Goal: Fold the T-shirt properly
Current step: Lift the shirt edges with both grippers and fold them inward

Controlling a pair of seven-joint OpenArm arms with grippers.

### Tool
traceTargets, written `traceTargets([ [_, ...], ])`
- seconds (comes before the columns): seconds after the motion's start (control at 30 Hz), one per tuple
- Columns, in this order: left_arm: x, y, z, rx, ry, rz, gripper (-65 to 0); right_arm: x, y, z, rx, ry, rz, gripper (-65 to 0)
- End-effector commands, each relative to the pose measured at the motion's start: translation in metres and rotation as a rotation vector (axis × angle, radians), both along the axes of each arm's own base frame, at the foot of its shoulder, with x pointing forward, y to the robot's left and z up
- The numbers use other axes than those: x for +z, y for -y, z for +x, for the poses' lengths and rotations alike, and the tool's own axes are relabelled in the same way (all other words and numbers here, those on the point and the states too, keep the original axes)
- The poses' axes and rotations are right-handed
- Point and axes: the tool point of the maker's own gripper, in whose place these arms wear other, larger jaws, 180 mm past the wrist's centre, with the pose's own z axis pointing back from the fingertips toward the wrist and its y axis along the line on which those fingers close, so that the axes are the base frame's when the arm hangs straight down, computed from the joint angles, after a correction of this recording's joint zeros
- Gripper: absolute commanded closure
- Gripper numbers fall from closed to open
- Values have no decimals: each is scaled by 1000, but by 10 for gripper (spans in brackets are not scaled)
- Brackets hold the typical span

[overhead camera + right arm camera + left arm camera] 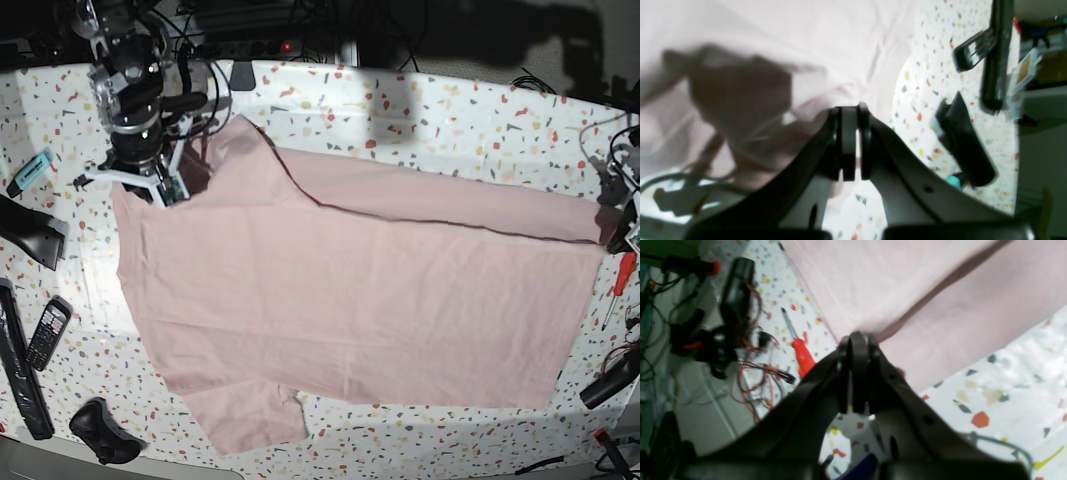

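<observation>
The pale pink T-shirt lies spread plain side up across the speckled table, its upper layer held up off the table between my two grippers. My right gripper is at the shirt's upper left, by the sleeve. In the right wrist view it is shut on a bunched edge of the shirt. My left gripper is at the shirt's far right corner. In the left wrist view it is shut on the edge of the shirt, where two layers meet.
A red-handled screwdriver and loose wires lie by the right table edge. A phone, a long black remote, a black wedge and a dark lump sit along the left edge.
</observation>
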Motion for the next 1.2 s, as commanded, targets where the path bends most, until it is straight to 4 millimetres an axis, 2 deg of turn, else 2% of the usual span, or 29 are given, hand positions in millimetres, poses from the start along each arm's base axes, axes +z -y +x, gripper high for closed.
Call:
traceTargets([
  [0.0, 20, -7, 9, -5, 51, 14, 0, 10, 4, 10, -2, 42, -5, 0],
  [0.17, 22, -4, 12, -8, 65, 4, 0, 14, 10, 25, -17, 64, -14, 0],
  [0.4, 20, 1, 22, 16, 82, -41, 0, 20, 10, 36, -24, 85, 7, 0],
  [0.6, -3, 2, 40, 6, 18, -24, 0, 21, 10, 37, -24, 89, 8, 0],
  [0.77, -7, -6, 56, 29, 9, -3, 0, 21, 10, 37, -25, 89, 7, 0],
  [0.93, -16, -18, 61, 85, -8, -16, 0, 17, 15, 41, -35, 83, -3, 0],
  [1.17, -29, -7, 61, 88, -19, -57, 0, 1, 32, 50, -75, 47, -23, 0],
])
